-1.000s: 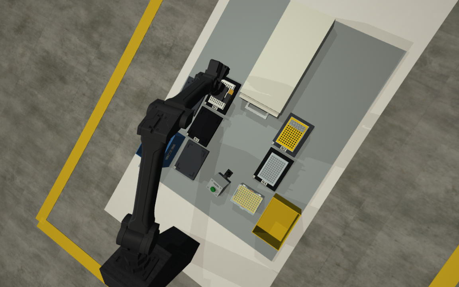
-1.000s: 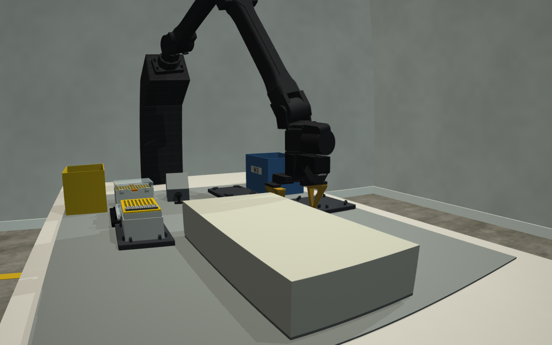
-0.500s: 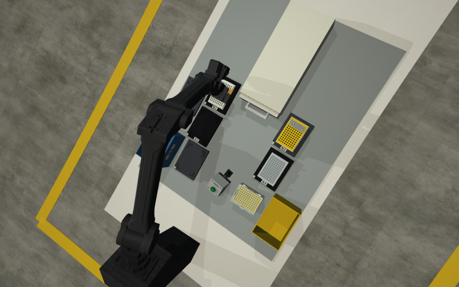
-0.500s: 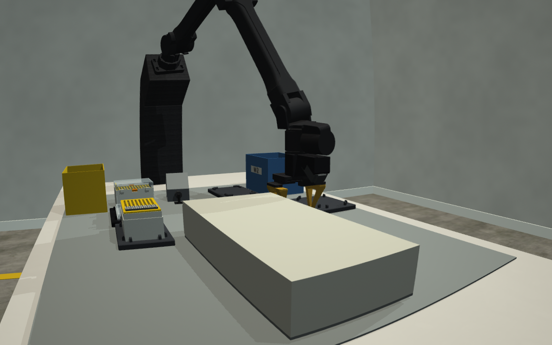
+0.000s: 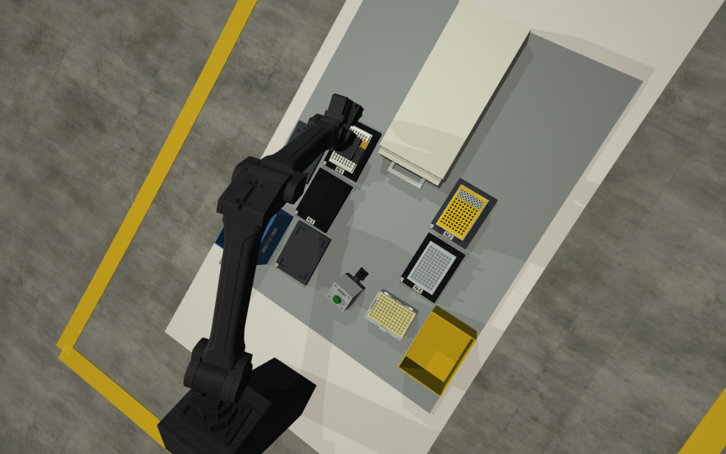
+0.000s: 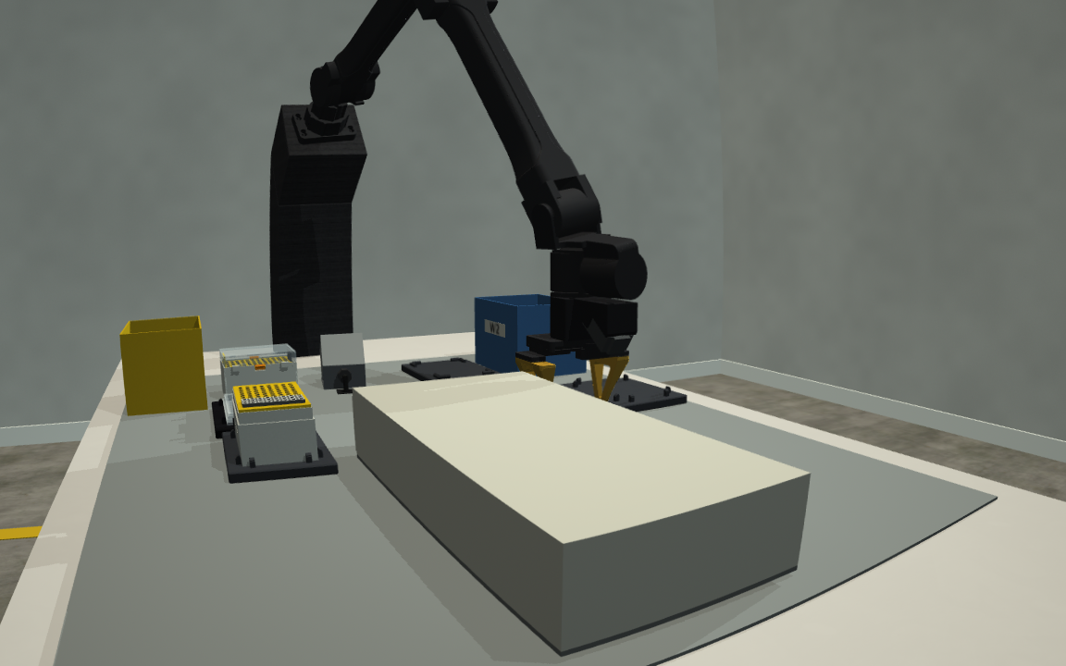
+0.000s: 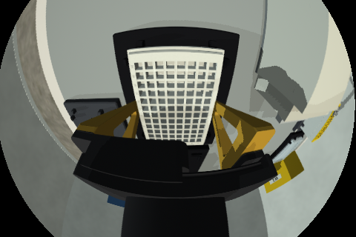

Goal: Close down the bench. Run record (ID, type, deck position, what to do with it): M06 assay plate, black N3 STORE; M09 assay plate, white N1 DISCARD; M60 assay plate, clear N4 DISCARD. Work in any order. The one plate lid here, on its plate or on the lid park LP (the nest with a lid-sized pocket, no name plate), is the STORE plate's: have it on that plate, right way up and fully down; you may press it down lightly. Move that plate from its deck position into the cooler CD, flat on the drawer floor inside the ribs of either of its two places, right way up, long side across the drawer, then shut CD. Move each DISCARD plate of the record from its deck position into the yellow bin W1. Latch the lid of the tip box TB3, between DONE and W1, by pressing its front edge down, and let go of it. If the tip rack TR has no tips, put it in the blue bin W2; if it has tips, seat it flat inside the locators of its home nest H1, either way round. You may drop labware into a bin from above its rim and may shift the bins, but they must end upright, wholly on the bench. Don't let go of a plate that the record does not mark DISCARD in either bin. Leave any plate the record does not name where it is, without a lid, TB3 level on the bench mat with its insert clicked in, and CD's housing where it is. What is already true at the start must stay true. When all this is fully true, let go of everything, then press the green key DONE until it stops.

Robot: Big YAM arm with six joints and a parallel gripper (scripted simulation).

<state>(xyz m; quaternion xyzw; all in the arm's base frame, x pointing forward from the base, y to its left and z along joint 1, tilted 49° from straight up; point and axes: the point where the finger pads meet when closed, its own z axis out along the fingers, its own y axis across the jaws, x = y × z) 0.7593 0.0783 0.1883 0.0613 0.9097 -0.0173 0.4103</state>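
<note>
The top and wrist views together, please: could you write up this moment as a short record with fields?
claw: shut on the white assay plate, one yellow finger at each long side
plate position: in its black nest N1
black assay plate: at N3
clear assay plate: at N4
yellow open bin: holds nothing visible

Arm (image 5: 236, 270): matte black all over, long tapered links joined by rounded, drum-like housings.
Base (image 6: 304, 248): tall black rectangular pedestal, with a square flange plate on top showing small bolts at its corners.
Wrist (image 6: 599, 277): blocky black housings, one end round.
Claw (image 7: 175, 124): broad black crossbar carrying two amber-yellow fingers, each an open triangular frame.
</note>
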